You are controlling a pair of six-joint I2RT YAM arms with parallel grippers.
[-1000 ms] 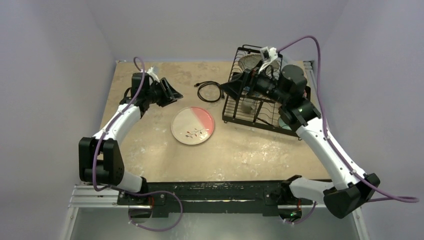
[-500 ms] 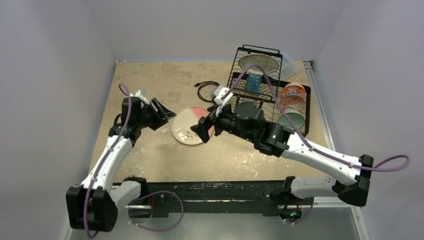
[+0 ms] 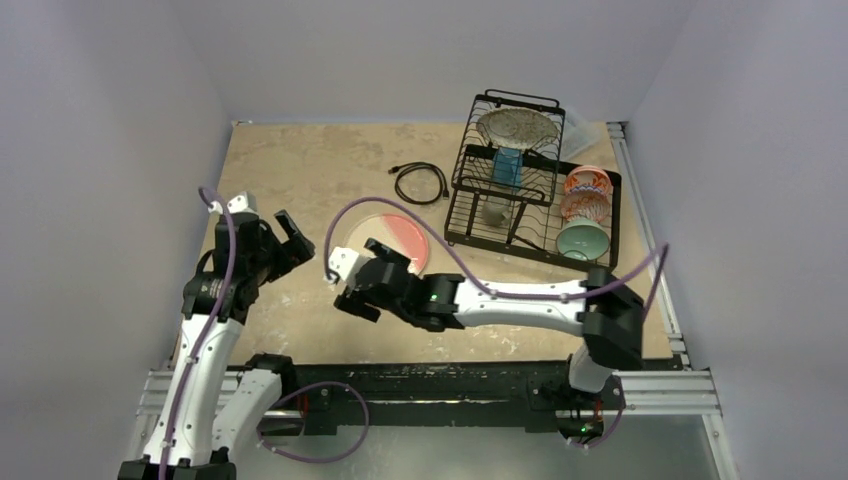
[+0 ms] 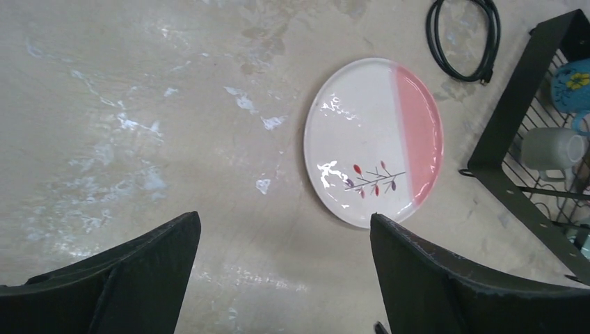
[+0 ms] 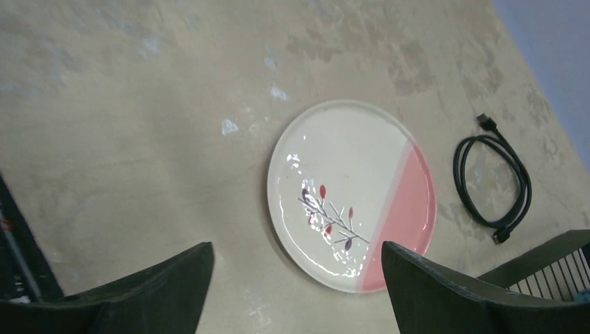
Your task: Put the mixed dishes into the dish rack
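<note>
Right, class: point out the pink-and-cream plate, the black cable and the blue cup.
plate [image 5: 348,174]: right wrist view, on its cream centre.
black cable [image 5: 457,170]: right wrist view, on the coil's left strand.
blue cup [image 3: 508,168]: top view, on its side.

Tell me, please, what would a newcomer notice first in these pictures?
The cream-and-pink plate lies flat on the table, left of the black dish rack, which holds a blue cup and bowls. The left gripper and the right gripper hang open near the plate.

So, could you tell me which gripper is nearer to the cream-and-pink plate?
Right. The right gripper hovers above the plate's near edge; the left gripper hangs apart, off to the plate's left.
</note>
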